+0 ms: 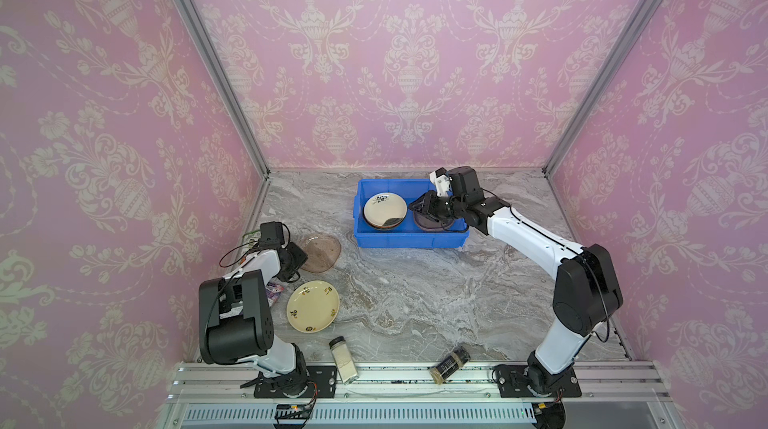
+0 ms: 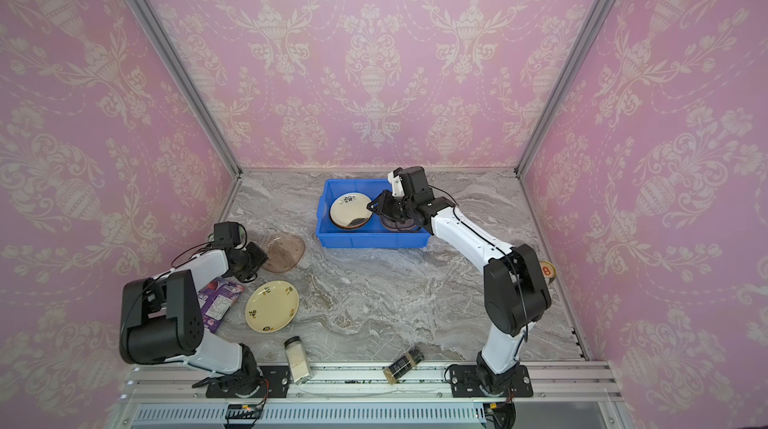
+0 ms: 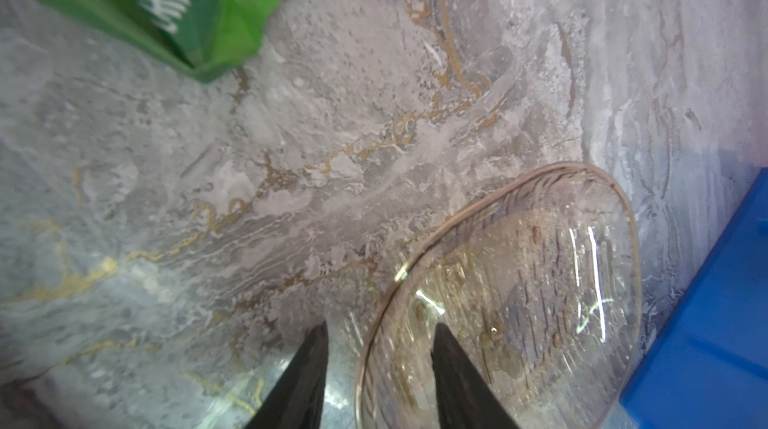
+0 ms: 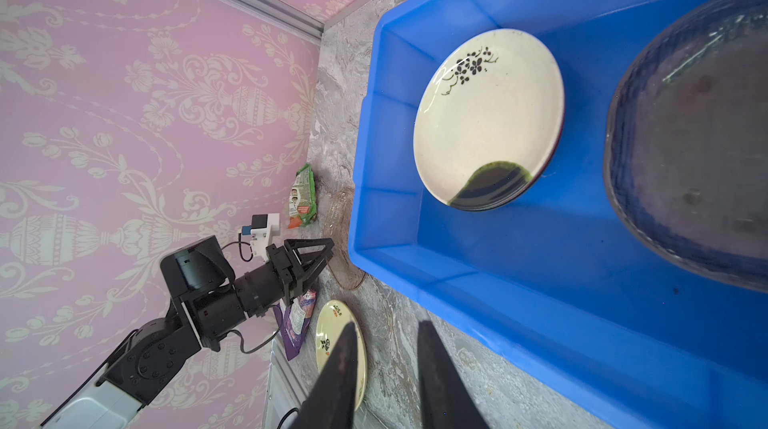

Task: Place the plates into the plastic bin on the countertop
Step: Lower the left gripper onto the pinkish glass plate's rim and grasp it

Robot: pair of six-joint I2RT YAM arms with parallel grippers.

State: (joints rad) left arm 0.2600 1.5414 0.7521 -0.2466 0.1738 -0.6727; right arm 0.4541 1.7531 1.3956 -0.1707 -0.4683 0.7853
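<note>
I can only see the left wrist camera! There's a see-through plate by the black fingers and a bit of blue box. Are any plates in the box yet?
Observer: Yes. A flowered cream plate lies in the left half of the plastic bin, as the top views show it.
Operator: Are there more plates outside that I can't see?
Observer: One. A pale yellow plate lies flat on the countertop, outside the bin.
Operator: Where's the other arm?
Observer: The right gripper hangs over the bin's right half, above a dark glass plate. Its jaws are apart and hold nothing.
</note>
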